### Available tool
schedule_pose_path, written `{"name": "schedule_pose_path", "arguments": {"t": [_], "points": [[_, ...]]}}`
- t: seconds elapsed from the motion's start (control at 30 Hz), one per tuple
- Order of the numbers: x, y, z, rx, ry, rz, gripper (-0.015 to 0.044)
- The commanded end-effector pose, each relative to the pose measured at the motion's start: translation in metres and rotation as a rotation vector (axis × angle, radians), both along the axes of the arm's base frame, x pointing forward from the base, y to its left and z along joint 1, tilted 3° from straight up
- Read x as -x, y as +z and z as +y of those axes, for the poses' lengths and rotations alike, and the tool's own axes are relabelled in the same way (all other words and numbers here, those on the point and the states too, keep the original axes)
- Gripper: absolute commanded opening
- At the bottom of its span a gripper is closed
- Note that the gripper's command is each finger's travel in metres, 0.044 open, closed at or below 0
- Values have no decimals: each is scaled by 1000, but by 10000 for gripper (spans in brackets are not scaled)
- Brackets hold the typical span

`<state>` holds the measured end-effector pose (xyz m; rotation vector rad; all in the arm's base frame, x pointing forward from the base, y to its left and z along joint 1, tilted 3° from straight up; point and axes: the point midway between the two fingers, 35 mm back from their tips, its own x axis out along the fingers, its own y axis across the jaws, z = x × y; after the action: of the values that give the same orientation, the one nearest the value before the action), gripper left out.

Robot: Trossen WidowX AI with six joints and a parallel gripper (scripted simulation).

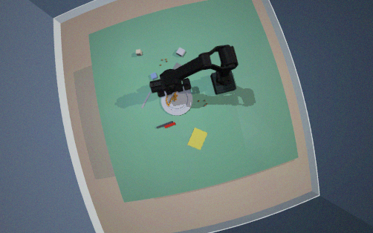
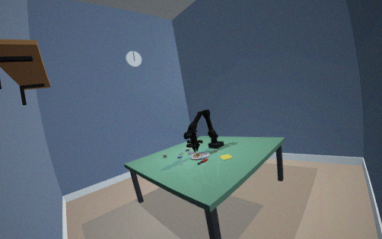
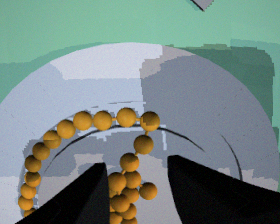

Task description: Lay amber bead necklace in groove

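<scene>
The round bead board (image 1: pixel 181 111) (image 2: pixel 207 155) (image 3: pixel 108 62) is pale and lies on the green table. The amber bead necklace (image 1: pixel 167 101) (image 2: pixel 196 155) (image 3: pixel 126 117) lies on it. In the wrist view, a curved run of beads follows the thin groove lines at the left and top; whether they are seated I cannot tell. At the top bead the strand turns back inward to several bunched beads. My gripper (image 2: pixel 195 151) (image 3: pixel 137 169) is partly open over the board, with loose beads showing between and below its fingertips. The arm hides the board's upper edge in the top view.
A red and black tool (image 1: pixel 166 125) (image 2: pixel 202 161) and a yellow pad (image 1: pixel 198 139) (image 2: pixel 225 157) lie nearby. A thin stick (image 1: pixel 146 100), a blue block (image 1: pixel 154 76), a white block (image 1: pixel 180 52) and a beige block (image 1: pixel 139 52) lie around, with small brown bits near the board.
</scene>
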<state>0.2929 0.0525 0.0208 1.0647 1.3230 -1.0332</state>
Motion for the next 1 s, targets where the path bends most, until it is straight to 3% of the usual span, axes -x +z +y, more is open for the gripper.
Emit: {"name": "schedule_pose_path", "arguments": {"t": [0.0, 0.67, 0.83, 0.97], "points": [[2, -6, 0, 1, -1, 7, 120], [5, -29, 0, 2, -6, 18, 120], [3, -27, 0, 2, 0, 12, 0], [3, -27, 0, 2, 0, 12, 0]]}}
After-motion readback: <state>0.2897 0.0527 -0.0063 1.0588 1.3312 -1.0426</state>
